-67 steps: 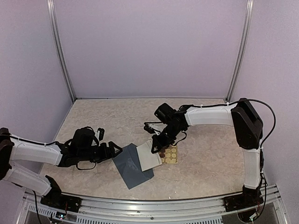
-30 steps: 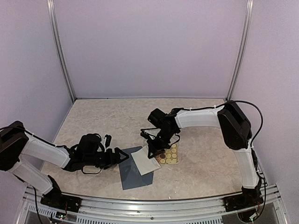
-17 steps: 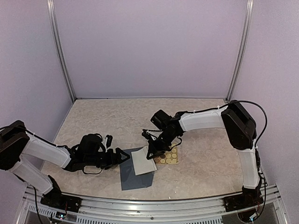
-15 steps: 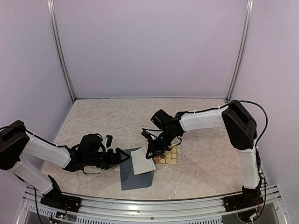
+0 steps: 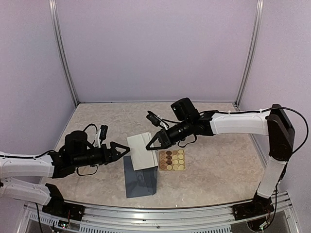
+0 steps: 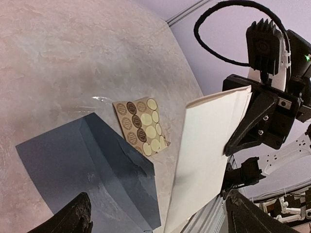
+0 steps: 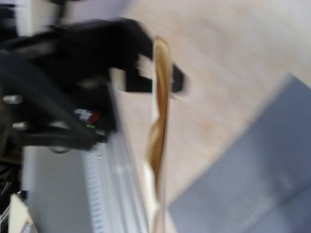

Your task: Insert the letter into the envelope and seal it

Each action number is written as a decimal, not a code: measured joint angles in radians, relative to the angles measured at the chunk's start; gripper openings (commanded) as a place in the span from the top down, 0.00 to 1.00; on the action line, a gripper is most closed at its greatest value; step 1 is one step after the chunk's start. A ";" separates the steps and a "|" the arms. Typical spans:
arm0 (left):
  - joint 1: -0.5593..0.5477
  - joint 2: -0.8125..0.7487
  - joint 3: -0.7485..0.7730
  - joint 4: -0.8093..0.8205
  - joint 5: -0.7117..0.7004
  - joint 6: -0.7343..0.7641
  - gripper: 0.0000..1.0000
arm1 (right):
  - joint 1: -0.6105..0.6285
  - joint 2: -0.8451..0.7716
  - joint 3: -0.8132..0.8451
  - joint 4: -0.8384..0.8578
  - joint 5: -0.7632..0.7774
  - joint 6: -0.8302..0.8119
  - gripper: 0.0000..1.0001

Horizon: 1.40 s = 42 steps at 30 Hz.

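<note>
My right gripper (image 5: 150, 144) is shut on the right edge of the folded letter (image 5: 142, 151) and holds it lifted off the table, white back showing. The blue-grey envelope (image 5: 140, 180) lies flat on the table below it, flap side up. My left gripper (image 5: 120, 150) is open just left of the letter, above the envelope's left edge. In the left wrist view the letter (image 6: 210, 153) hangs between my wide-open fingers (image 6: 73, 219), with the envelope (image 6: 80, 167) underneath. The right wrist view is blurred; the letter (image 7: 160, 126) shows edge-on above the envelope (image 7: 262, 189).
A tan sticker sheet (image 5: 172, 159) with round gold and brown stickers lies on the table right of the envelope; it also shows in the left wrist view (image 6: 142, 125). The table's metal front rail (image 5: 155, 213) runs close below the envelope.
My right gripper has lifted the letter off the envelope and carried it up and to the left. My left arm has drawn back and risen. The envelope now lies flat and uncovered.
</note>
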 measured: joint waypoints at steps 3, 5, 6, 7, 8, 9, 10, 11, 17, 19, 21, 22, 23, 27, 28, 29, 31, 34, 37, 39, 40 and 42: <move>0.002 -0.022 0.006 0.016 0.061 0.012 0.20 | 0.000 -0.039 -0.030 0.081 -0.070 0.002 1.00; 0.002 -0.024 0.006 0.036 0.105 0.014 0.43 | 0.000 -0.043 -0.036 0.117 -0.106 0.003 1.00; 0.002 -0.024 0.006 0.050 0.126 0.011 0.59 | 0.001 -0.043 -0.038 0.131 -0.121 0.004 1.00; 0.002 -0.024 0.006 0.067 0.144 0.007 0.69 | 0.002 -0.043 -0.040 0.142 -0.134 0.005 1.00; 0.000 -0.024 0.006 0.088 0.165 0.011 0.78 | 0.003 -0.043 -0.042 0.152 -0.145 0.006 1.00; -0.002 -0.024 0.006 0.111 0.185 0.008 0.88 | 0.006 -0.043 -0.042 0.160 -0.153 0.006 1.00; -0.005 -0.024 0.006 0.133 0.200 0.002 0.96 | 0.008 -0.043 -0.043 0.169 -0.162 0.009 1.00; -0.008 -0.024 0.006 0.153 0.213 -0.003 1.00 | 0.011 -0.043 -0.044 0.182 -0.169 0.012 1.00; -0.014 -0.026 -0.020 0.246 0.252 -0.023 1.00 | 0.016 -0.043 -0.083 0.279 -0.191 0.063 0.73; -0.020 -0.027 -0.031 0.271 0.256 -0.031 1.00 | 0.021 -0.043 -0.102 0.322 -0.193 0.087 0.68; -0.026 -0.028 -0.037 0.291 0.257 -0.034 1.00 | 0.028 -0.043 -0.117 0.361 -0.192 0.117 0.68; -0.029 -0.030 -0.038 0.297 0.256 -0.035 1.00 | 0.034 -0.043 -0.124 0.388 -0.190 0.134 0.71; -0.031 -0.031 -0.038 0.304 0.256 -0.035 1.00 | 0.039 -0.043 -0.128 0.410 -0.189 0.147 0.73; -0.036 -0.033 -0.040 0.334 0.256 -0.037 1.00 | 0.060 -0.043 -0.139 0.512 -0.183 0.215 1.00; -0.036 -0.033 -0.041 0.338 0.256 -0.038 1.00 | 0.061 -0.043 -0.140 0.531 -0.181 0.222 1.00; -0.036 -0.033 -0.042 0.340 0.255 -0.038 0.93 | 0.062 -0.043 -0.142 0.547 -0.178 0.237 1.00; -0.036 -0.033 -0.043 0.337 0.243 -0.034 0.67 | 0.062 -0.043 -0.149 0.573 -0.167 0.268 1.00; -0.035 -0.034 -0.043 0.289 0.200 -0.033 0.41 | 0.061 -0.043 -0.161 0.567 -0.105 0.285 1.00; -0.024 -0.032 -0.044 0.192 0.127 -0.039 0.30 | 0.059 -0.043 -0.161 0.483 -0.011 0.293 1.00; -0.014 -0.025 -0.044 0.129 0.087 -0.047 0.26 | 0.059 -0.043 -0.161 0.391 0.056 0.299 1.00; -0.010 -0.016 -0.044 0.101 0.067 -0.053 0.25 | 0.059 -0.043 -0.161 0.348 0.082 0.302 1.00; -0.005 0.014 -0.045 0.060 0.040 -0.063 0.24 | 0.059 -0.042 -0.161 0.271 0.129 0.313 1.00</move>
